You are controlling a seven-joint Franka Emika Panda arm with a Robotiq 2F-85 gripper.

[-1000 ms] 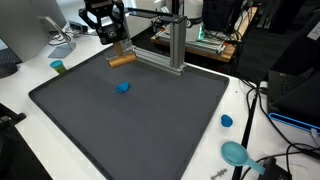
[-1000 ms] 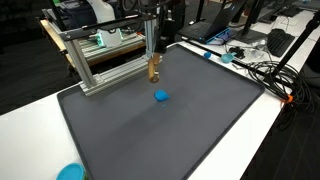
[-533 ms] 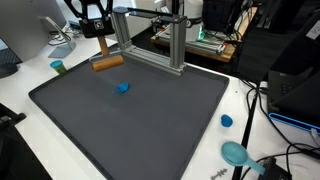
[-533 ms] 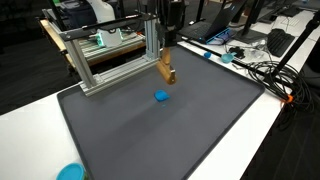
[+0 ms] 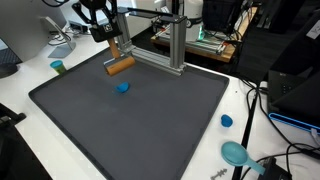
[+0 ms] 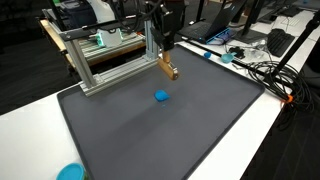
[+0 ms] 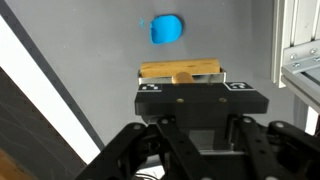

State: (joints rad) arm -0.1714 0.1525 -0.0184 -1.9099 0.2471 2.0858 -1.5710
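Squinting at this one: is the black claw (image 5: 105, 27) actually holding that small tan wooden roller (image 5: 120, 67)?

>> Yep, clamped shut on it. Wrist view shows it pinched between the fingers. The roller hangs in the air over the far edge of the dark grey mat (image 5: 150, 125) on the white desk (image 5: 15, 90), just beside the aluminium frame (image 5: 176, 48).

And the little blue lump (image 5: 123, 88)?

>> Lying on the mat near the roller, not touching it.

So what step is this?

>> Carry phase, I'd say: gripped and lifted, not set down. Any next move calls for a firm grip, keeping clear of the frame post, and a straight descent that misses the blue bit.
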